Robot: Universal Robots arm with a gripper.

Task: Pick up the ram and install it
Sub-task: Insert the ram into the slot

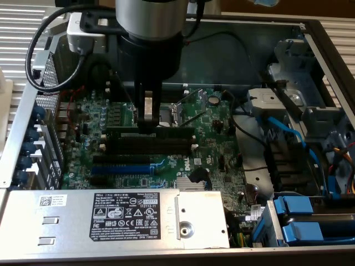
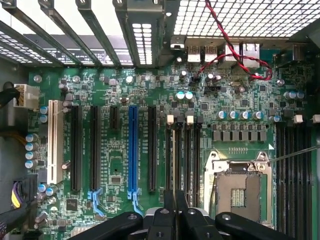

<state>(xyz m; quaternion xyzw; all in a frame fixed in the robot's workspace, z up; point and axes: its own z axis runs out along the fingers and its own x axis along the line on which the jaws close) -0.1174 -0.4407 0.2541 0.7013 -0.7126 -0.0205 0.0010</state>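
**Seating the memory module.** The arm is reaching down into the open computer case (image 1: 249,50), and its fingers (image 1: 147,108) are pressing almost together, apparently pinching the upper edge of the ram (image 1: 172,133) near the middle of its length. The ram is standing on edge over the motherboard (image 1: 216,149), in or just above a black memory slot on the row's side away from the processor socket (image 1: 169,113). Whether its lower edge is fully home cannot be told. Its long axis is running from the exterior view's left to the exterior view's right, parallel to the neighbouring memory slots (image 1: 150,145) and the blue expansion slot (image 1: 122,166). Its contact edge is facing down toward the board. In the wrist view the fingers (image 2: 170,212) are hanging directly over the row of slots, in line with them. The step in hand is judged to be insertion. Done well, it is calling for a stick that is staying upright and level, with both ends entering the slot together. The push should be going straight down without twisting, and the white end clips (image 2: 170,119) should be left free to close.
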